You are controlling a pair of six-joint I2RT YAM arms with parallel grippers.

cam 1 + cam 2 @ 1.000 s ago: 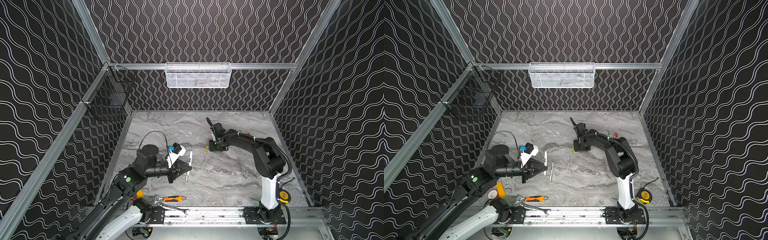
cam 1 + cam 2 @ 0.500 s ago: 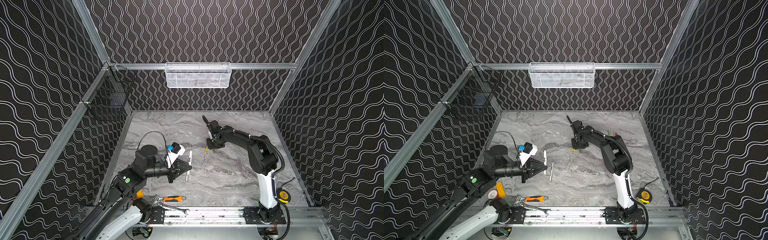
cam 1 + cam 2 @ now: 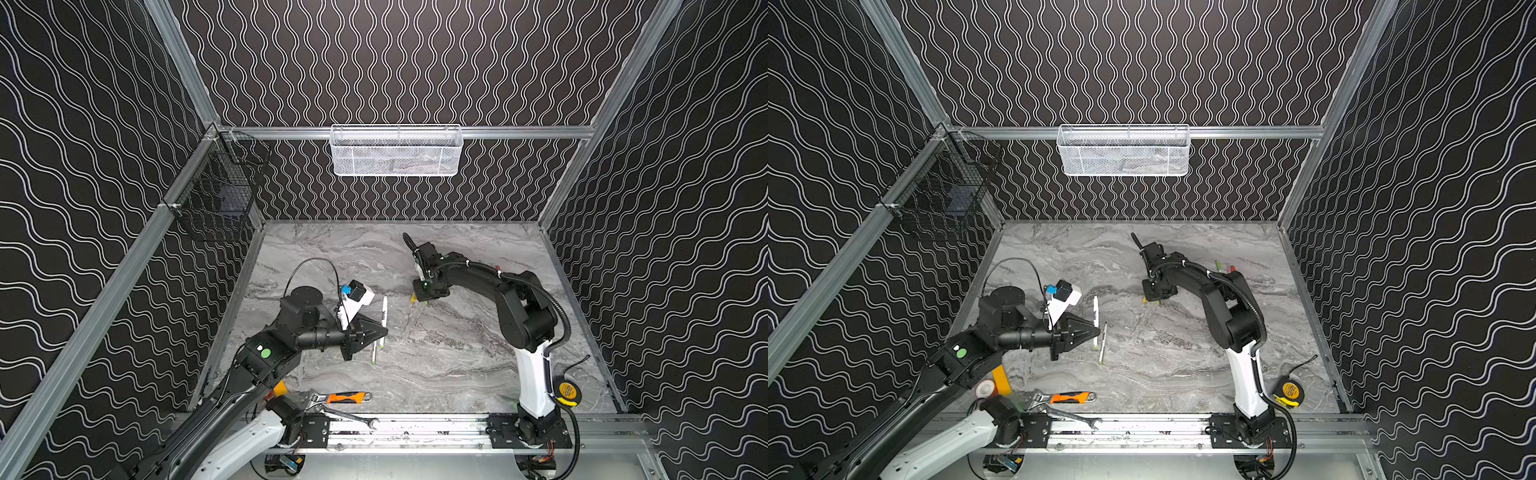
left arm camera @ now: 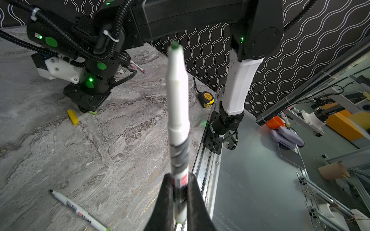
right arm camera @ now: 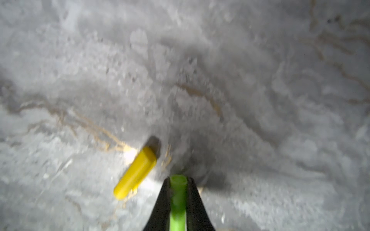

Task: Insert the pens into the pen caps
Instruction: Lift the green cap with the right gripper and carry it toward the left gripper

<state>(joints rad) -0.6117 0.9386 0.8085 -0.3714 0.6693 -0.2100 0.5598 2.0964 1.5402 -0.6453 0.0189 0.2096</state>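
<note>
My left gripper (image 4: 179, 178) (image 3: 385, 331) is shut on a white pen (image 4: 177, 96) with a green tip, held above the table at the left. A second pen (image 4: 77, 210) (image 3: 376, 353) lies on the marble just below it. Near the table's middle my right gripper (image 5: 178, 181) (image 3: 424, 300) points down at the surface, shut on a lime green pen cap (image 5: 177, 198). A yellow pen cap (image 5: 136, 174) (image 3: 412, 298) lies loose right beside it. Behind the right arm lie two more pens, a green-ended one (image 3: 1219, 266) and a pink-red tipped one (image 4: 138, 67).
An orange-handled wrench (image 3: 347, 397) and a steel spanner (image 3: 349, 415) lie at the front edge by the rail. A yellow tape measure (image 3: 567, 392) sits at the front right. A white mesh basket (image 3: 395, 151) hangs on the back wall and a black wire basket (image 3: 216, 199) on the left wall.
My right gripper has shifted slightly left over the caps and closed on the lime green cap. The left arm and its pen have shifted slightly right and toward the back.
</note>
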